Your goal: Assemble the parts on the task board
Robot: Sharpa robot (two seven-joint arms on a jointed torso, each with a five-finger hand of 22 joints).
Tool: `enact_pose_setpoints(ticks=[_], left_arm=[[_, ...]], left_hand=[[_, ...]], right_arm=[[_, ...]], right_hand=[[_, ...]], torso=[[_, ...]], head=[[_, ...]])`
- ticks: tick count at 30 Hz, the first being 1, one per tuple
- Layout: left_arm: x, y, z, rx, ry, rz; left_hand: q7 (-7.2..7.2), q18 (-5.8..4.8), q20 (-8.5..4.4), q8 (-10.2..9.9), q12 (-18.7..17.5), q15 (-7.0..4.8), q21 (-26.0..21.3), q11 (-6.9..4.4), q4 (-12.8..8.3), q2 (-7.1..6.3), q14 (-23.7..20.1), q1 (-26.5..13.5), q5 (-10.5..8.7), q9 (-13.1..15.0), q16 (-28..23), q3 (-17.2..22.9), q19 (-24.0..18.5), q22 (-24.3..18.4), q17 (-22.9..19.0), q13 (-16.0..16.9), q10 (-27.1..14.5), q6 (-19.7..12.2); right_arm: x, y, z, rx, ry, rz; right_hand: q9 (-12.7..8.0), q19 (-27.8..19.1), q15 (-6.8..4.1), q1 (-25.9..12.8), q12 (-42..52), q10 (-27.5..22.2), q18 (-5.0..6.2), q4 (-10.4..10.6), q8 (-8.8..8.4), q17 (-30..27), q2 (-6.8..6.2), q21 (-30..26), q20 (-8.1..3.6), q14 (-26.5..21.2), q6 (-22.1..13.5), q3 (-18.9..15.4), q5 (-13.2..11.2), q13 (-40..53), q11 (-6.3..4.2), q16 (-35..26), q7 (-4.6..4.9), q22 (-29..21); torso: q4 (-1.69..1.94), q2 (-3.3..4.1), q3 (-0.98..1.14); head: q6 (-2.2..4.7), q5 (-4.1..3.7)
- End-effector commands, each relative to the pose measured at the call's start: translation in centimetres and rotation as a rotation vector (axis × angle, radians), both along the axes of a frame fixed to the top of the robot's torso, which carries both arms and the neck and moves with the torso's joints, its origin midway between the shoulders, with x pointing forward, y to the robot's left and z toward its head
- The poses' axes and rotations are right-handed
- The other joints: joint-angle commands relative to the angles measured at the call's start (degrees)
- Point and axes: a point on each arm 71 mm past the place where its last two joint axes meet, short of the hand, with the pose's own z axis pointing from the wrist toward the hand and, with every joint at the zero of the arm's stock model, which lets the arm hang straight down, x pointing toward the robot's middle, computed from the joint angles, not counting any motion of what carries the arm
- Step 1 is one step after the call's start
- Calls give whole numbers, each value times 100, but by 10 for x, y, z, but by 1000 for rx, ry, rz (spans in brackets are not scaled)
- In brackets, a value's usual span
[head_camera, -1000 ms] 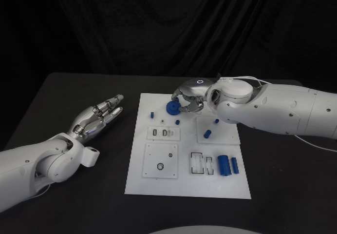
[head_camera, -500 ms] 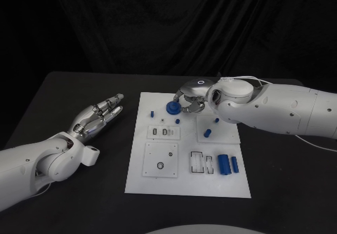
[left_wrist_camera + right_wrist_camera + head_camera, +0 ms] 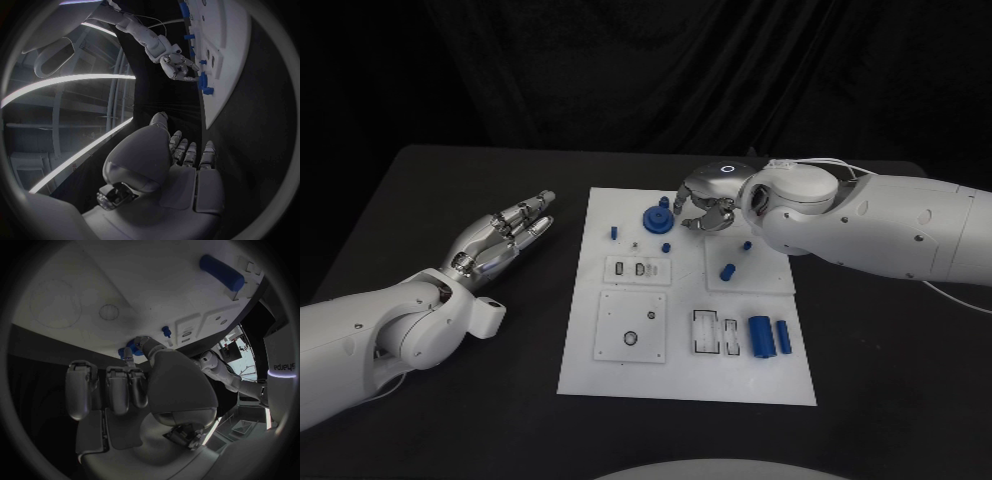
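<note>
Listing from the fingers outward:
Right hand (image 3: 708,212): fingers curled in, holding nothing that can be seen; poised above the task board's far edge, just beside the blue gear.
Left hand (image 3: 505,238): fingers straight and close together, empty; over the table (image 3: 430,200), off the board's left edge.
Blue gear (image 3: 655,218): standing free on the task board (image 3: 733,375) near its far edge; judged seated.
Blue cylinders (image 3: 767,338): lying loose near the board's right edge; judged yet to be fitted.
Small blue pegs (image 3: 727,271): several at mid-board; whether seated, cannot tell.
Progress: judged partway.
</note>
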Motion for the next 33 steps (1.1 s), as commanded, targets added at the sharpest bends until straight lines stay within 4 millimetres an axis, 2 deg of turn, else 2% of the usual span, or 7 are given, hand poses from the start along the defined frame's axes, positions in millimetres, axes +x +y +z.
enact_pose_setpoints(ticks=[1,11,20,22,25,29,33], left_arm=[[-4,0,11,-84,-139,-28],[-3,0,11,-83,-138,-27],[-3,-3,11,-85,-137,-33],[-3,-3,11,-86,-137,-34],[-2,-4,11,-87,-136,-36],[-2,-6,11,-88,-136,-40],[-2,-6,11,-89,-136,-40]], left_hand=[[8,106,35,-12,-25,35,-5,30,-6,7,-13,51,19,0,-21,39,-16,7,-6,-5,2,-37],[8,106,35,-12,-25,35,-5,30,-6,7,-13,51,19,0,-21,39,-16,7,-6,-5,2,-37],[8,106,35,-12,-25,35,-5,30,-6,7,-13,51,19,0,-21,39,-16,7,-6,-5,2,-37],[8,106,35,-12,-25,35,-5,30,-6,7,-13,51,19,0,-21,39,-16,7,-6,-5,2,-37],[8,106,35,-12,-25,35,-5,30,-6,7,-13,51,19,0,-21,39,-16,7,-6,-5,2,-37],[8,106,35,-12,-25,35,-5,30,-6,7,-13,51,19,0,-21,39,-16,7,-6,-5,2,-37],[-4,106,38,-11,-24,38,-6,31,-14,11,-13,58,30,0,-21,52,-16,6,-6,-5,2,-34]], right_arm=[[-4,-5,3,40,-41,8],[-21,-34,19,104,-99,-6],[-36,-70,25,103,-92,-69],[-39,-82,25,101,-91,-95],[-42,-94,26,104,-96,-123],[-46,-111,28,120,-118,-155],[-50,-125,29,134,-139,-180]], right_hand=[[-8,240,6,-55,15,587,39,1,-1,1509,9,28,-14,604,29,30,18,1506,19,17,-13,1216],[-1,279,15,-102,15,587,22,41,-6,1509,-4,88,-4,604,103,10,-78,1506,29,17,-2,1249],[-62,365,23,-290,15,587,-15,294,-199,1509,-50,219,8,604,-34,-162,-768,1506,38,17,6,1321],[-78,375,23,-298,15,587,-19,334,-235,1509,-57,233,8,604,-70,-197,-870,1506,40,17,11,1330],[-100,413,19,-300,15,587,-37,393,-273,1509,-66,298,4,604,-109,-256,-1065,1506,34,17,2,1361],[-130,421,11,-296,15,587,-40,472,-293,1509,-75,307,-2,604,-152,-337,-1304,1506,24,17,-12,1368],[-166,432,-1,-283,15,587,-45,515,-311,1509,-84,325,-9,604,-230,-380,-1359,1506,7,17,-36,1378]], torso=[[3,1,1],[2,0,3],[-4,0,-1],[4,-1,-1],[18,-3,-4],[10,-3,-2],[22,1,-2]], head=[[7,25],[-11,66],[17,56],[14,57],[11,15],[13,12],[17,-9]])
